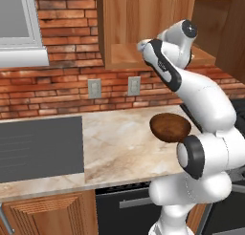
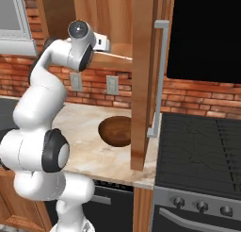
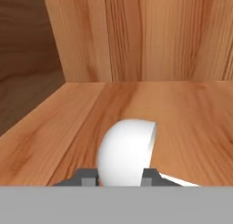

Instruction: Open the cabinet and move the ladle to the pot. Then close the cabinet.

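Observation:
The wall cabinet (image 1: 143, 28) stands open, its door (image 2: 142, 85) swung out toward me with the long silver handle (image 2: 161, 75) on its edge. My arm reaches into the cabinet above the lower shelf (image 3: 182, 118). The white ladle (image 3: 125, 148) lies on that shelf with its round cup right in front of the hand camera. My gripper (image 3: 119, 177) is shut on the ladle, one dark fingertip (image 3: 88, 177) pressed against each side of it. The hand (image 2: 101, 40) sits just inside the cabinet opening. The pot is out of view.
A dark-brown wooden bowl (image 1: 170, 128) sits on the marble counter (image 1: 119, 148) below the cabinet. The black stove (image 2: 202, 146) is to the right, past the open door. Two outlets (image 1: 134, 85) are on the brick wall, and a dark panel (image 1: 40, 148) covers the counter's left.

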Robot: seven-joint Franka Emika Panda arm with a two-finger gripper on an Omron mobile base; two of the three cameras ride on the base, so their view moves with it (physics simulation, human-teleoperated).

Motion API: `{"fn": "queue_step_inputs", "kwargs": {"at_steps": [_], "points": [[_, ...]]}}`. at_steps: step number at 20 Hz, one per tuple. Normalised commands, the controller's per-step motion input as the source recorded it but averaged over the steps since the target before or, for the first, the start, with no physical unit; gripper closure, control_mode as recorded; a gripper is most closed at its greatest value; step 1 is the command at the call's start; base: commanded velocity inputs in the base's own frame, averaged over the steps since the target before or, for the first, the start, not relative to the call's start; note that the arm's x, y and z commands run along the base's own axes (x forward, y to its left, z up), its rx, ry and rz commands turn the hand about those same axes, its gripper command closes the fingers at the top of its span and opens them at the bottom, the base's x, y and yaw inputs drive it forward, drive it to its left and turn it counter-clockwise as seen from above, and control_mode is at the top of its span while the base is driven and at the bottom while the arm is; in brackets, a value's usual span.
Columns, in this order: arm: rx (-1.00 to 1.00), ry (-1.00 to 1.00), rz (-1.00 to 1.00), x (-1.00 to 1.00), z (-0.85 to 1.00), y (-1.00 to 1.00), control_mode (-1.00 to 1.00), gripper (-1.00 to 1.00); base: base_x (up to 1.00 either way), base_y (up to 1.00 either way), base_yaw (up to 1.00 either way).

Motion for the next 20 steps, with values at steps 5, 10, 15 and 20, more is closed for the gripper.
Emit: {"fn": "queue_step_inputs", "kwargs": {"at_steps": [5,10,15,20], "points": [[0.00,-0.18,0.00,-1.00,0.06,-0.01,-1.00,1.00,0.00,0.00,0.00],[-0.02,-0.07,0.00,-1.00,0.43,-0.01,-1.00,1.00,0.00,0.00,0.00],[-0.03,0.00,-0.01,-1.00,0.58,-0.04,-1.00,1.00,0.00,0.00,0.00],[-0.08,0.03,0.00,-1.00,0.46,-0.08,-1.00,1.00,0.00,0.00,0.00]]}}
